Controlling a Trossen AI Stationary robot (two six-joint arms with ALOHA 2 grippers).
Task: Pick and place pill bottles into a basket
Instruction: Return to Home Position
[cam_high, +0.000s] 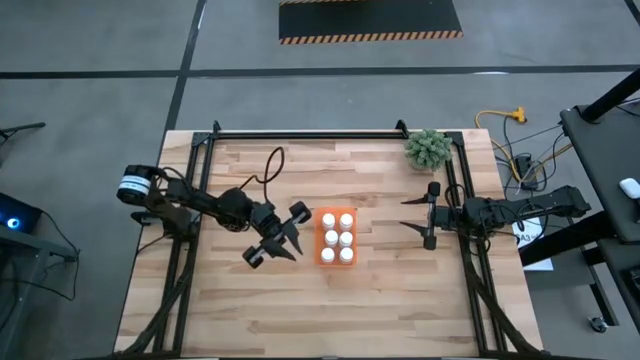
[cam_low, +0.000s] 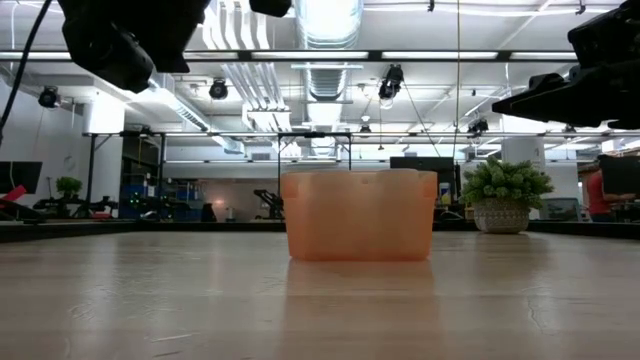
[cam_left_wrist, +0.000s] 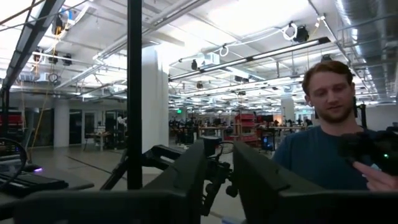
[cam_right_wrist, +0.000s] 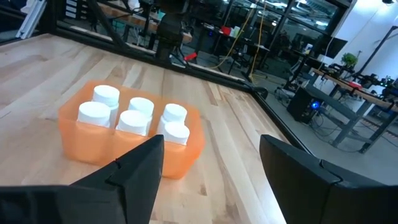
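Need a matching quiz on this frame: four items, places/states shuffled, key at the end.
Items
1. pill bottles
2. basket
3. plant
4. right gripper

Places/states
A. open, holding nothing, right of the basket
B. orange, mid-way across the table
C. green, at a table corner
D. six, white-capped, in two rows inside the basket

Pairs: 1-D, 2-B, 3-C, 4-A

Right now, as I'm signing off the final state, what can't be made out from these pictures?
Low view: the basket's wall hides the pill bottles, so no count there.
Left wrist view: the left hand faces the room; table and basket lie outside the frame.
Right wrist view: a finger of the right hand covers part of the basket's near wall.
Bottle labels: too small in every view.
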